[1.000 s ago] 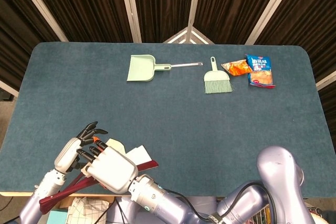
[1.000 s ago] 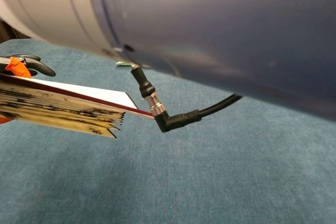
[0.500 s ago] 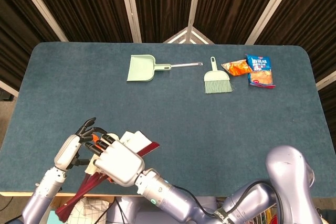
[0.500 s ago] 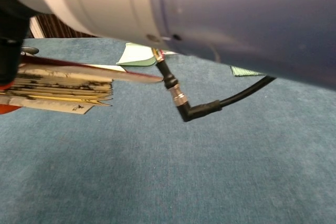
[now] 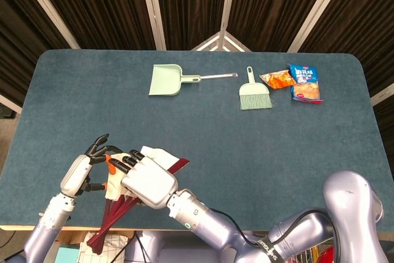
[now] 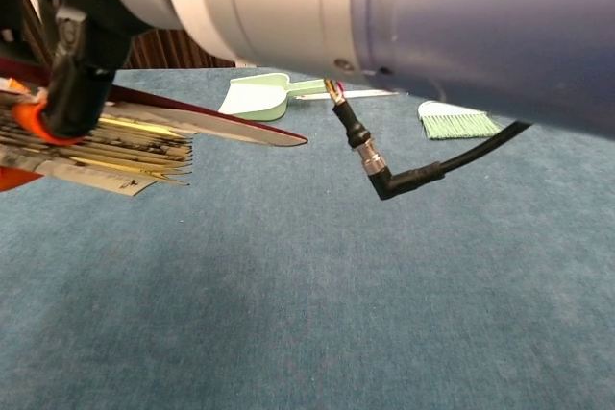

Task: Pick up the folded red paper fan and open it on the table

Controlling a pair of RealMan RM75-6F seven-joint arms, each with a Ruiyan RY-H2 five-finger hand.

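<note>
Covering the table (image 5: 203, 121), plain blue felt.

Silver-lilac arms (image 5: 221, 235), white hands (image 5: 148, 181), black fingers (image 5: 97, 146).

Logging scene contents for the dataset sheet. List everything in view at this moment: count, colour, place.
paper fan: 1, red guards with pale folds, near left corner of the table, held between both hands, only slightly spread
dustpan: 1, pale green with a metal handle, far side, left of centre
hand brush: 1, pale green, far side, right of the dustpan
snack packets: 2, one orange and one blue, far right, side by side and touching
table: 1, dark teal cloth top
curtains: dark brown with pale strips, behind the table
cable: 1, black, hanging from the right arm, chest view
left hand: 1, grey with black fingers, at the fan's left side
right hand: 1, white with black fingers, over the fan
</note>
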